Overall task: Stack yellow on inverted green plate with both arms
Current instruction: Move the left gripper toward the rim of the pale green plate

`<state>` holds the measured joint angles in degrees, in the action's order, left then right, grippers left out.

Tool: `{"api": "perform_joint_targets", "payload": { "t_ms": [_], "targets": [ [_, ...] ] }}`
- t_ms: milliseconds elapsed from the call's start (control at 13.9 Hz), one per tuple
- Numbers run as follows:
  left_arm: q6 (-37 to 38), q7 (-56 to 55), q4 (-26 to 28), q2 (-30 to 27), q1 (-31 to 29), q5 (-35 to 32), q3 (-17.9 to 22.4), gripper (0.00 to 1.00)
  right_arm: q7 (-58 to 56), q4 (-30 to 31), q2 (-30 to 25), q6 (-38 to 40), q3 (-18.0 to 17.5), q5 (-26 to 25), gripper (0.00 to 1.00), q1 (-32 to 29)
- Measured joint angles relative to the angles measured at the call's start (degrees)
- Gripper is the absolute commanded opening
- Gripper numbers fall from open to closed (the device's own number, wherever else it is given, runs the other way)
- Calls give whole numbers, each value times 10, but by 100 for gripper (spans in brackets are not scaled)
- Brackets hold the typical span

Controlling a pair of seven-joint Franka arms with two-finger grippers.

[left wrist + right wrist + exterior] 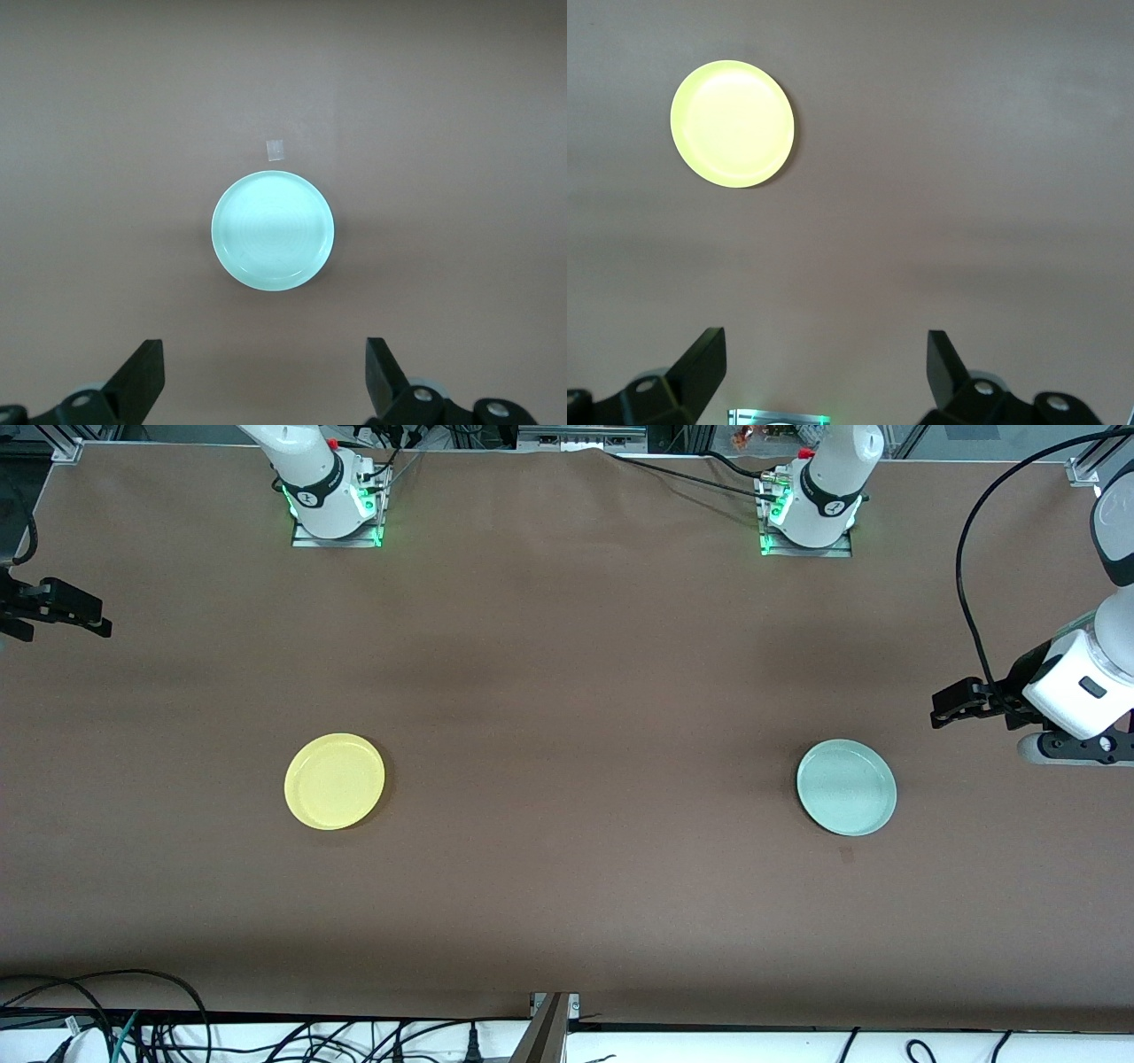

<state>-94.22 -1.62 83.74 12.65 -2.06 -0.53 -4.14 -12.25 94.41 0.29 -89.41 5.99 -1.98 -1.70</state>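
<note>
No readable labels anywhere. Both plates sit rim-up with nothing in them: yellow (pixel 334 781) toward the right arm's end, green plate (pixel 846 787) toward the left arm's. Left gripper (pixel 944 707) hangs spread wide up beside the green plate; right gripper (pixel 84 613), spread too, well apart from yellow.

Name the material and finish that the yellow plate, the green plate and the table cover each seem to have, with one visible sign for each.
Yellow plate: likely plastic, smooth, slightly glossy; even bright colour with a soft sheen.
Green plate: plastic or glazed ceramic, glossy; faint rings and glare show in the left wrist view.
Table cover: matte brown paper or cloth, it seems; no glare.
</note>
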Motion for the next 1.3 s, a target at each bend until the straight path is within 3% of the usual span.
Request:
{"api": "perform_joint_targets", "payload": {
  "t_ms": [504, 936, 1297],
  "targets": [
    [0, 0, 0, 33, -7, 0, 6, 100, 0, -1, 0, 2, 0, 0, 100, 0],
    [-13, 15, 13, 82, -64, 0, 11, 100, 0, -1, 0, 6, 0, 0, 100, 0],
    [-157, 28, 158, 100, -87, 6, 11, 100, 0, -1, -1, 17, -1, 0, 100, 0]
  ]
}}
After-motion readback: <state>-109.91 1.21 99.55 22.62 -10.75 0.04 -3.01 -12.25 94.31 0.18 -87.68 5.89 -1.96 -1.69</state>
